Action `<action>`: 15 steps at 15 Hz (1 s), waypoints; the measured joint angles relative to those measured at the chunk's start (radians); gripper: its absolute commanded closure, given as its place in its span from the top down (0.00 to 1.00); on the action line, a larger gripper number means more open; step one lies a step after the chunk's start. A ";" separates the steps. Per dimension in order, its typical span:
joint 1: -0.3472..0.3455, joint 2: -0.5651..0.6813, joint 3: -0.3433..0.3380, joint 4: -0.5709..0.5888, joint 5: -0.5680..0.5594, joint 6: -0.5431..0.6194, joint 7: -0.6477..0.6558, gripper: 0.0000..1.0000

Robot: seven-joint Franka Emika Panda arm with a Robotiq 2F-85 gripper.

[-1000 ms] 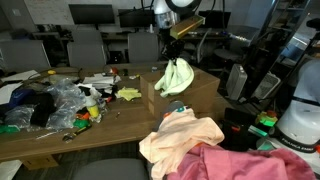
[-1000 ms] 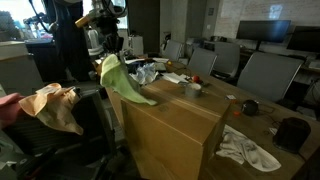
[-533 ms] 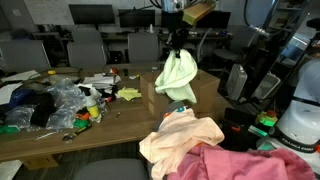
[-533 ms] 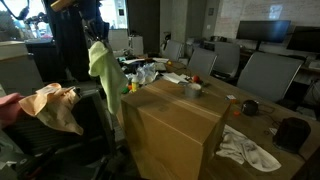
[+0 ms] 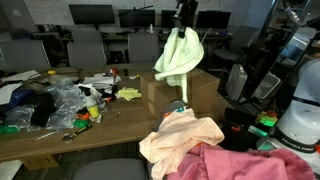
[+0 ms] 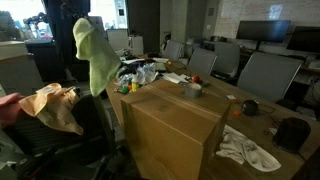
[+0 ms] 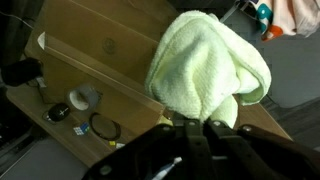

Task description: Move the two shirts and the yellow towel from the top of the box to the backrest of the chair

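My gripper (image 7: pixel 198 122) is shut on the yellow towel (image 7: pixel 205 65), which hangs from it high above the cardboard box (image 5: pixel 190 88). The towel shows in both exterior views (image 5: pixel 179 55) (image 6: pixel 93 55), lifted clear of the box top (image 6: pixel 180 115). A peach shirt (image 5: pixel 180 135) and a pink shirt (image 5: pixel 235 163) lie draped on the chair backrest in the foreground. In an exterior view the peach shirt (image 6: pixel 55 105) hangs on the chair to the left of the box. The box top has a roll of tape on it in the wrist view (image 7: pixel 90 50).
A wooden table (image 5: pixel 60 135) holds plastic bags and clutter (image 5: pixel 55 100). A white cloth (image 6: pixel 245 148) lies on the table to the right of the box. Office chairs (image 6: pixel 265 70) and monitors stand behind. A white robot body (image 5: pixel 300 120) is at the right.
The gripper has lifted the yellow towel up off the box and carried it higher and away from the box top, toward the chair side.
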 measured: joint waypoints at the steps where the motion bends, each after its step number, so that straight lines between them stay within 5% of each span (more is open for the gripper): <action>1: 0.000 -0.013 0.014 0.000 -0.005 -0.002 -0.002 0.01; 15: 0.022 -0.020 0.204 0.042 -0.086 -0.076 -0.006 0.01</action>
